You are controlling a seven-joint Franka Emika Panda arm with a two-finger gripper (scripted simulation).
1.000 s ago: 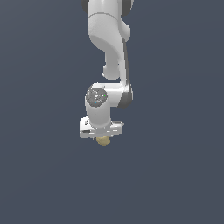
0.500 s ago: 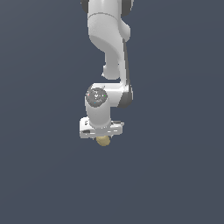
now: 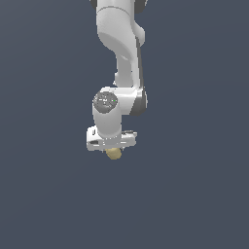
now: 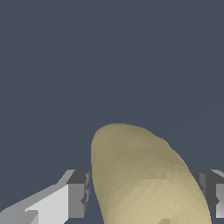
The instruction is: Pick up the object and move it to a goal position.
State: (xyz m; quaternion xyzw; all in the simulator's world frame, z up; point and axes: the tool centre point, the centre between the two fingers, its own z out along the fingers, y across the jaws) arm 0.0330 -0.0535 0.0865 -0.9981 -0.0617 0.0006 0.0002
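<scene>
The object [image 3: 114,153] is a small tan-yellow, egg-shaped lump. In the exterior view it pokes out just below my white gripper [image 3: 113,147], near the middle of the picture. In the wrist view the object [image 4: 140,175] fills the space between the two dark finger pads [image 4: 79,192], which sit close against its sides. My gripper [image 4: 142,194] is shut on it. The fingers are hidden behind the hand in the exterior view.
The white arm [image 3: 121,53] comes down from the upper edge of the exterior view. Around it there is only a plain dark grey-blue surface [image 3: 194,194], with no other objects or edges in view.
The hand and the object with it have shifted very slightly upward in the exterior view. Otherwise nothing has visibly changed.
</scene>
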